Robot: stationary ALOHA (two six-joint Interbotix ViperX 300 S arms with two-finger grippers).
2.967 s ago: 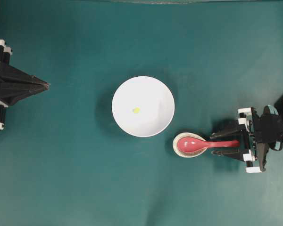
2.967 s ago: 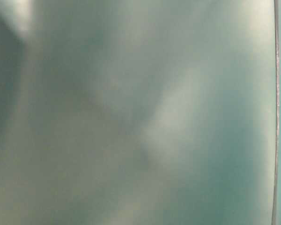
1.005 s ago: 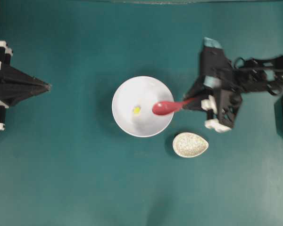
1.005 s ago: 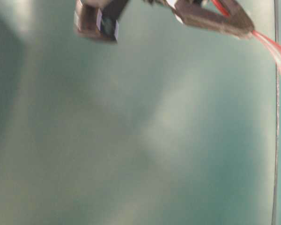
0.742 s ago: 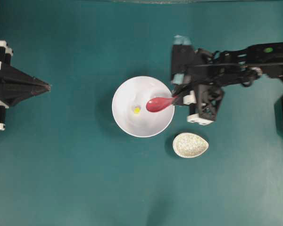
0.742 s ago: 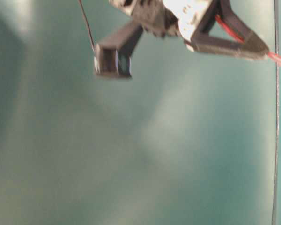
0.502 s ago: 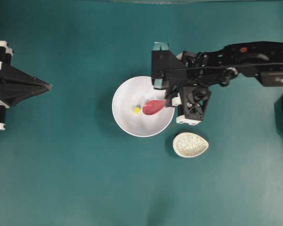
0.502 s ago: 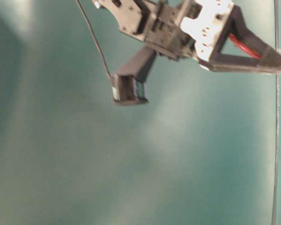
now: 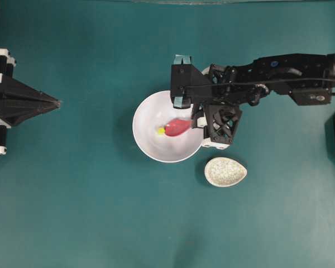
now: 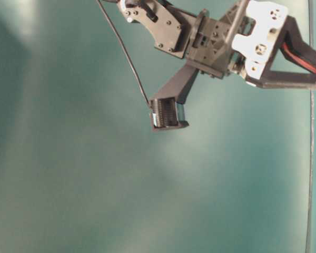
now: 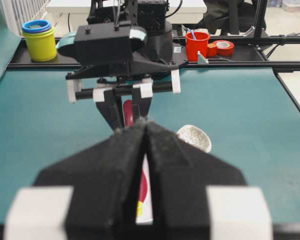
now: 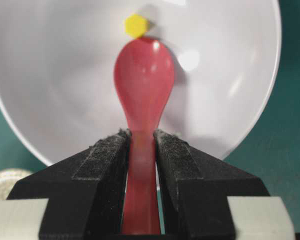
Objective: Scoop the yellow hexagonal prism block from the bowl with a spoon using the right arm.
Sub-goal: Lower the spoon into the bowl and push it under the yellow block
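left end effector (image 11: pixel 145 165) closed | spoon (image 11: pixel 128 112) held by right end effector (image 11: pixel 123 117), apparently

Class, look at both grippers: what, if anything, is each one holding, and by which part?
The right gripper holds the spoon by its handle, clamped between the pads; the scoop is free. The left gripper is shut on nothing.

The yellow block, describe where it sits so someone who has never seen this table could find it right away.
Find the big white bowl in the middle of the green table. Inside it, at the tip of the red spoon, lies the yellow block: tiny, six-sided, the only yellow thing there.
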